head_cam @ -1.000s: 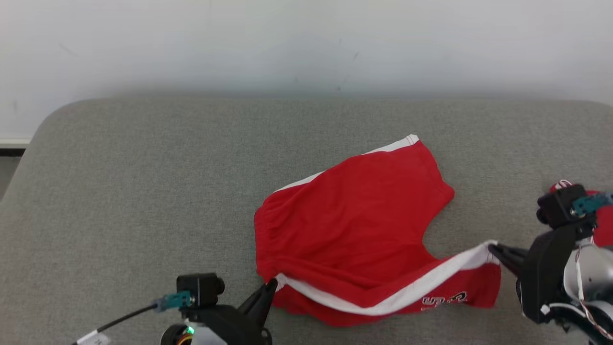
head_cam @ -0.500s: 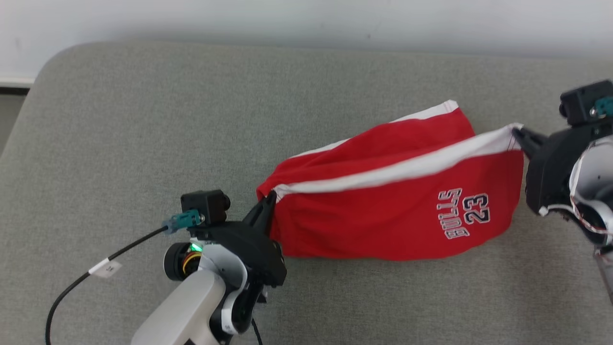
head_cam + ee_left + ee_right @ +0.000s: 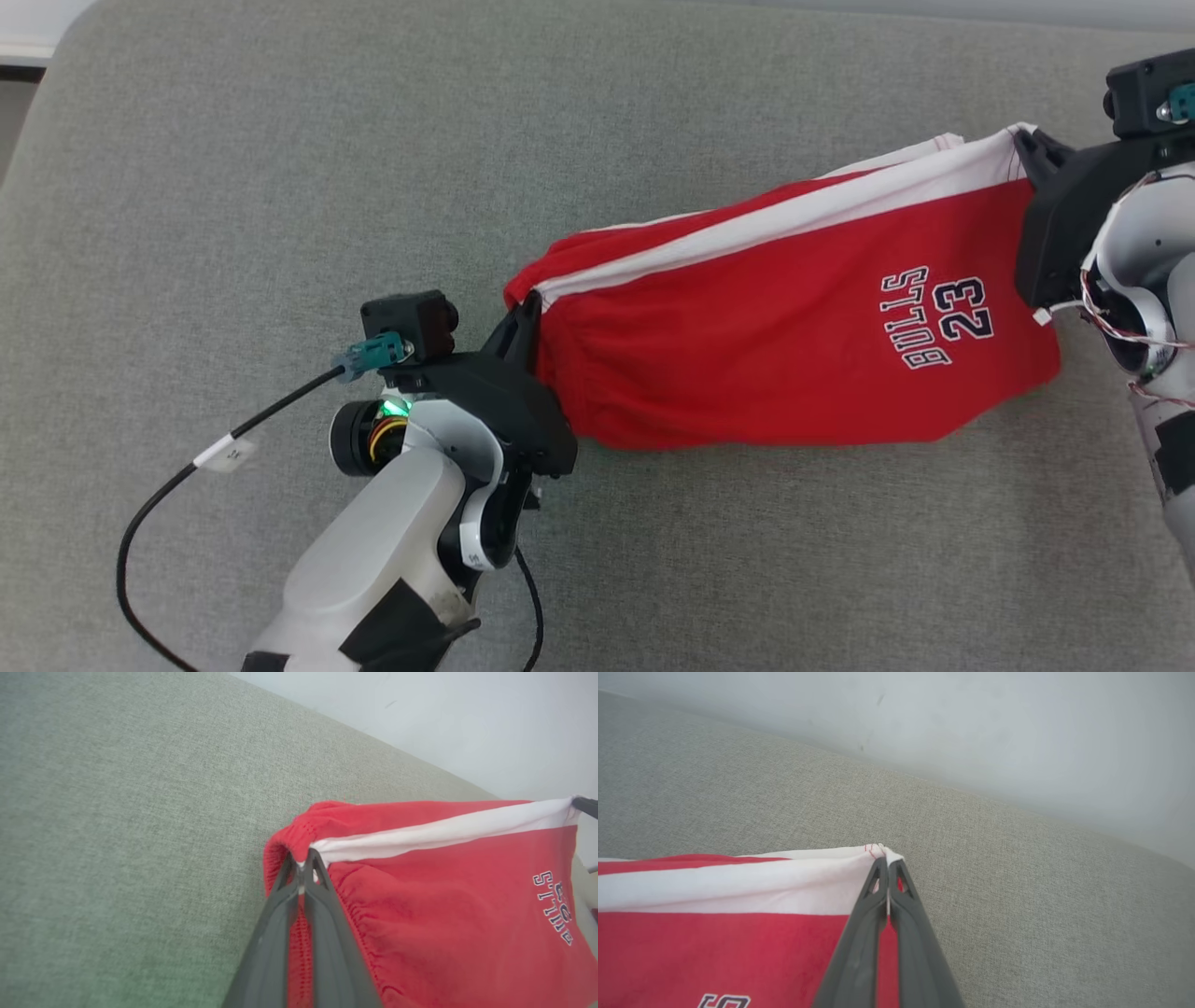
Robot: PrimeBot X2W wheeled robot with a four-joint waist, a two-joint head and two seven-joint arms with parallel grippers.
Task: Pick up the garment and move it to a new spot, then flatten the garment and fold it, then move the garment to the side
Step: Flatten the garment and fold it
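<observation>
1. The left end effector [image 3: 532, 303] sits left of the middle of the grey woven-fabric surface [image 3: 280, 140]. Its fingers are pressed together on the waistband corner of the red basketball shorts with a white side stripe [image 3: 766, 327].
2. The left wrist view shows that left end effector [image 3: 302, 858] close up, with gathered elastic pinched between its tips just where the stripe begins. The head view adds a black cable with a white tag [image 3: 140, 523] trailing from the wrist.
3. The shorts are stretched along the stripe between both end effectors, over the right half of the surface, rising toward its far edge. The navy-and-white "BULLS 23" lettering is whole in the head view and cut off only in the right wrist view.
4. The right end effector [image 3: 1025, 140] is clamped on the hem corner of the stripe. The right wrist view shows its tips [image 3: 887, 861] closed over white cloth with red stitching.
5. Both wrist views show a pale wall [image 3: 971, 728] beyond the far edge.
</observation>
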